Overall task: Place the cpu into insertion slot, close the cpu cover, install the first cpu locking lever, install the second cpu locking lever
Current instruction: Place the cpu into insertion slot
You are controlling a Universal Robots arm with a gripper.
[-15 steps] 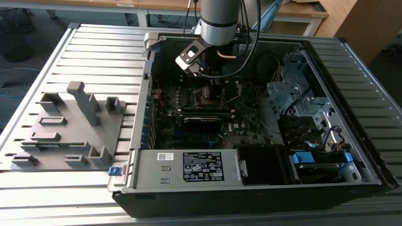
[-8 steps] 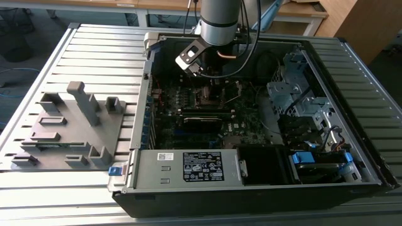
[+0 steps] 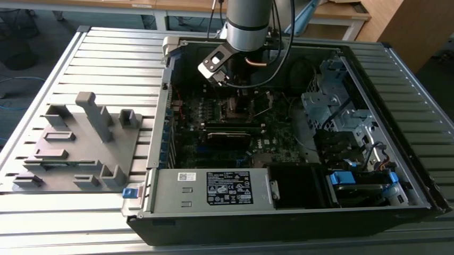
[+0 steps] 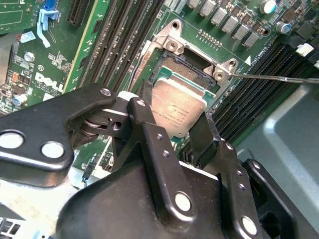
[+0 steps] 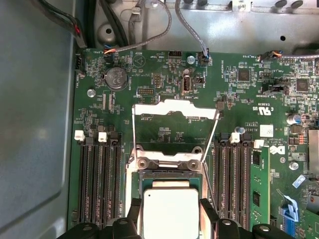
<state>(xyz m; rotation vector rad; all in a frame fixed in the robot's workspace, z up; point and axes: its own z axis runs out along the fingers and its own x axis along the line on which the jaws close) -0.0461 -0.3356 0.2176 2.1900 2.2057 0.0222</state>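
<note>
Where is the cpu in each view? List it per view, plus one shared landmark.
Exterior view: hidden under the arm.
Second wrist view: the cpu sits between the claw fingers, over the socket.
First wrist view: the cpu, likewise between the fingers.
Shared landmark: black memory slots flanking the socket.

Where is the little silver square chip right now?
In the first wrist view, the cpu is held in the gripper, just over the open socket, with long black memory slots on both sides of it.

power supply label [image 3: 228,187]: print too small | motherboard [image 5: 249,94]: tiny lettering
</note>
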